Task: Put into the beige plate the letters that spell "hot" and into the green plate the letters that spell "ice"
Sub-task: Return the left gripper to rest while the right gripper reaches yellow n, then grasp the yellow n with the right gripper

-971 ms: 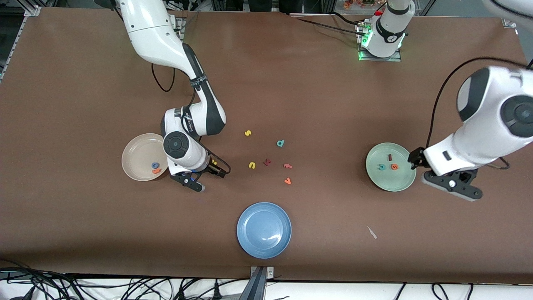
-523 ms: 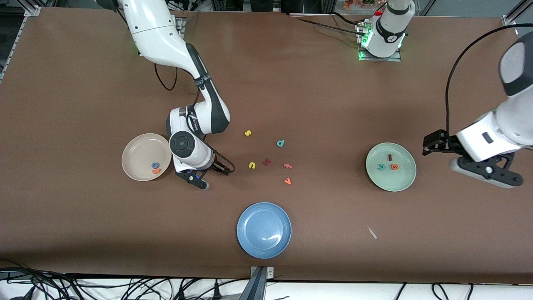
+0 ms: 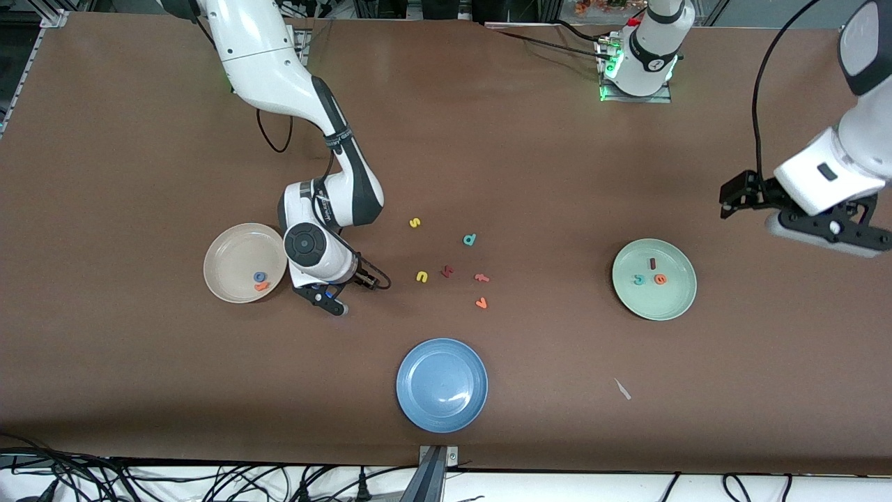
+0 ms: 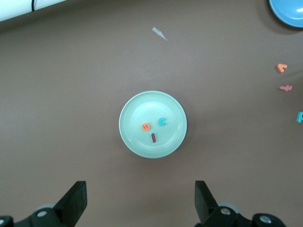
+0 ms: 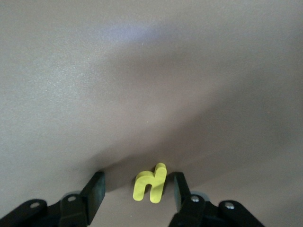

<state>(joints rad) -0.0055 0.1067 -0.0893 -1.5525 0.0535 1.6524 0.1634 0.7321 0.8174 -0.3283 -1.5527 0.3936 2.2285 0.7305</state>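
- Table (image 3: 139, 362): beige plate (image 3: 226, 254) at the right arm's end, green plate (image 3: 672, 300) at the left arm's end, blue plate (image 3: 442, 411) nearest the front cam, empty.
- Green plate holds dark red i (image 3: 653, 263), teal c (image 3: 639, 279), orange e (image 3: 659, 279) — "ice" looks done. Beige plate holds blue o (image 3: 259, 277) and orange t (image 3: 261, 286), touching or nearly so; only h missing.
- Left gripper (image 4: 139, 201) up in the air over bare table beside the green plate, fingers spread wide, nothing in them; arm still rising and drawing back.
- Right gripper (image 5: 137, 187) low at the table just beside the beige plate, fingers partly spread w/ yellow h (image 5: 150, 182) lying between them, gaps visible both sides — not pinching yet.
- Yellow h lies flat, face up; long axis (stem) slants up in the wrist view. Hidden under the gripper in front view.
- Risks, my read: h sits closer to one finger, so closing may push it, tip it or twist it out; thin foam could squirt free on lift.
- Decoys nearby: yellow arch (image 3: 421, 277), yellow s (image 3: 414, 223); should stay put.
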